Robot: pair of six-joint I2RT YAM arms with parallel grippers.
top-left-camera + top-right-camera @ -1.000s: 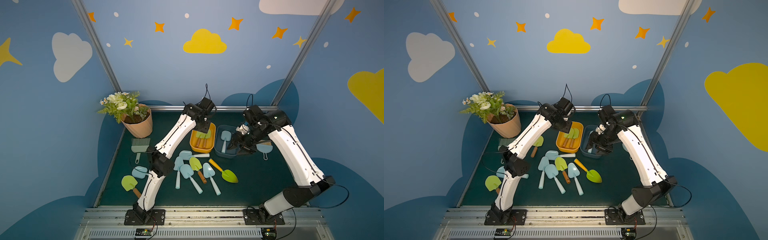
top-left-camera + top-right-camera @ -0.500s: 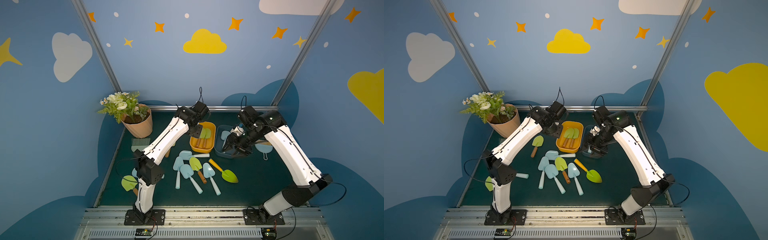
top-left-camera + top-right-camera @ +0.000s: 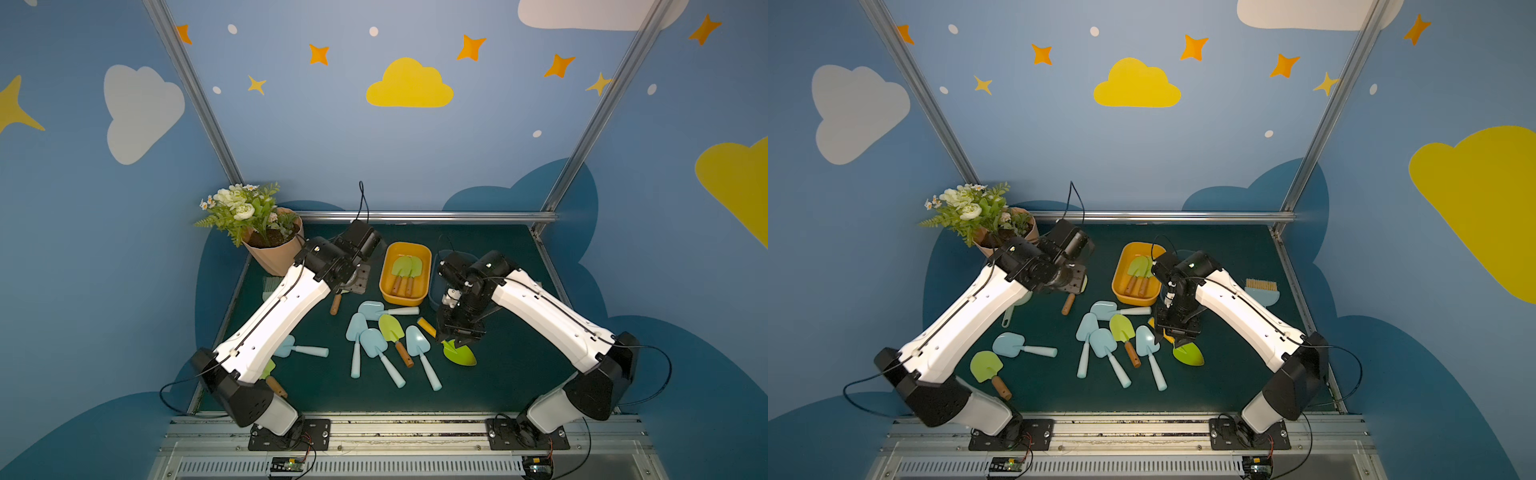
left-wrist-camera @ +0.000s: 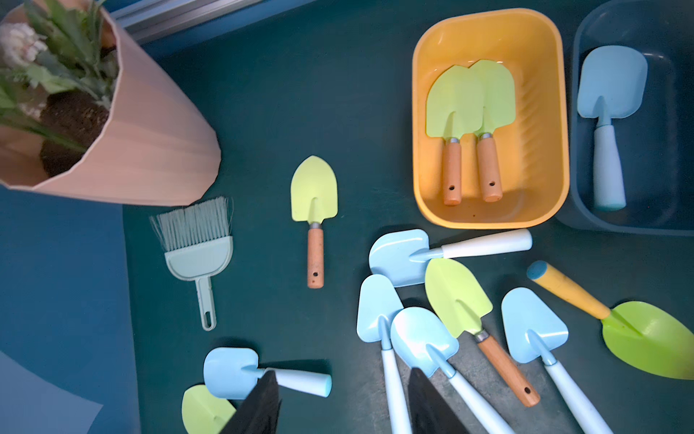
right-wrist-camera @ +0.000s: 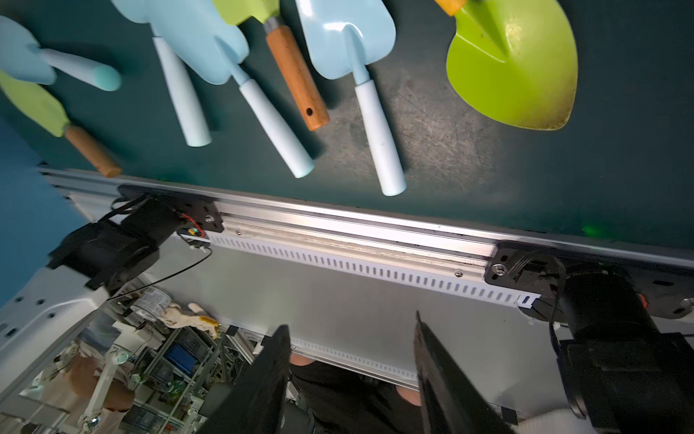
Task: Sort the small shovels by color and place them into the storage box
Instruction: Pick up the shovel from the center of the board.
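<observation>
Over the middle of the dark green surface [image 3: 519, 374], the right tool [image 3: 458, 341] hangs above the neck of a large lime-green shovel with a yellow handle [image 3: 459, 355], its jaws partly apart and nothing between them. The right wrist view shows its two black fingers [image 5: 268, 375] aimed past the front rail [image 5: 375, 225] with that blade off to one side, so no grip is made; whether the tips touch the shovel I cannot tell. Toward the back, the left tool [image 4: 341, 379] is about half open and empty too, held high over a lime-green shovel with a brown wooden handle [image 4: 314, 210] that lies alone beside a grey-green bristled brush [image 4: 197, 248].

Sorting is partly done: two green wooden-handled shovels [image 4: 456, 101] lie side by side in the yellow plastic tub [image 4: 417, 150], and one light blue plastic shovel [image 4: 610, 82] lies in the dark blue plastic tub [image 4: 638, 230] just beside it. Between the arms a cluster of four light blue shovels [image 3: 374, 345] and one green shovel [image 3: 390, 328] waits on the surface; another light blue shovel [image 3: 1009, 345] and another green shovel [image 3: 986, 365] lie near the left arm's base.

I judge this the reach before a pick. Each tool needs to drop, set its jaws across a handle rather than a blade, and close. Both likely targets belong in the yellow tub, so the arms should go there in turn.
</observation>
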